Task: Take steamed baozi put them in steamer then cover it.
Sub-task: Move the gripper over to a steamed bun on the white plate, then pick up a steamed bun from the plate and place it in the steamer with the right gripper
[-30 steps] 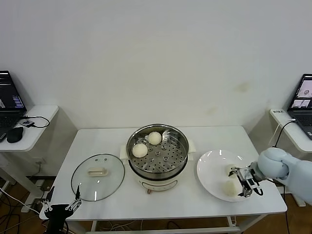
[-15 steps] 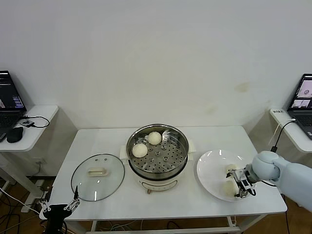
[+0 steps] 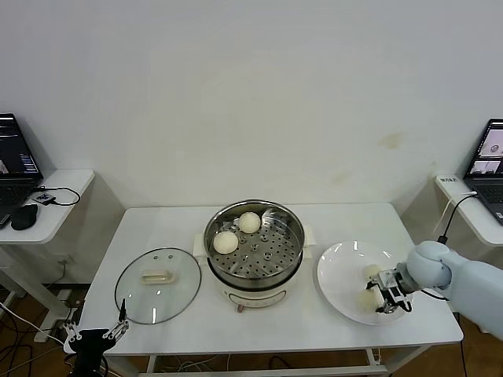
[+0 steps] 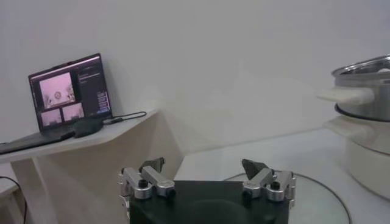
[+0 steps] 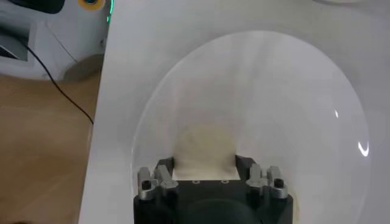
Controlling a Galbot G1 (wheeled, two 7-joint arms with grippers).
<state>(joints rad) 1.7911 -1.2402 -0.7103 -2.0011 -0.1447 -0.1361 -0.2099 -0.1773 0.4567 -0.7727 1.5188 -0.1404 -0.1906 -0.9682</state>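
At the far left, low beside the table's corner, the left gripper [image 3: 96, 336] hangs parked with its jaws spread wide and nothing between them; it has no part in the present step. On the left of the table [image 3: 196, 314] the lid [image 3: 157, 284] lies flat, handle up, just beside the steamer [image 3: 254, 250] and not touching it; the pot stands open in the middle, with two baozi [image 3: 225, 242] on its perforated tray, toward the left and back. To the right sits the plate [image 3: 339, 276], and over its right part the right gripper [image 3: 383, 292] is down on it; a bun [image 5: 204, 154] shows between the fingers in the right wrist view, its sides against or very near them, while the head view shows a second pale bun [image 3: 372, 272] just behind the gripper. The jaws stand narrowed about the bun; whether they grip it firmly I cannot tell.

The step in hand looks to be the pick of the third bun; two are placed, two remain on the plate, and the lid waits. The next move calls for a gentle, secure hold on the soft bun, then a straight lift clear of the plate's rim, a carry leftward above the pot's edge, and a release onto a bare patch of the tray, away from the two already there.
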